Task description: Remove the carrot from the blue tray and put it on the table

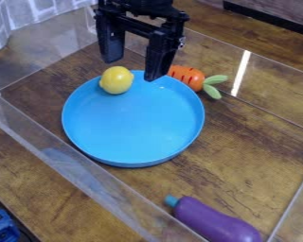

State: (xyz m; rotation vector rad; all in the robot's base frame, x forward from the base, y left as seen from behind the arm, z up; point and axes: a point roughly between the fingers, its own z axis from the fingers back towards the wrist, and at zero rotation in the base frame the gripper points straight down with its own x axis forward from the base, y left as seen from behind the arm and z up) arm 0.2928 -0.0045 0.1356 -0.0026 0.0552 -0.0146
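Observation:
The orange carrot with its green leafy top lies on the dark wooden table, just off the far right rim of the round blue tray. My black gripper hangs over the tray's far edge, its two fingers spread wide with nothing between them. The right finger stands just left of the carrot and partly hides its end.
A yellow ball rests inside the tray at its far left. A purple eggplant toy lies at the front right of the table. Clear plastic walls surround the work area.

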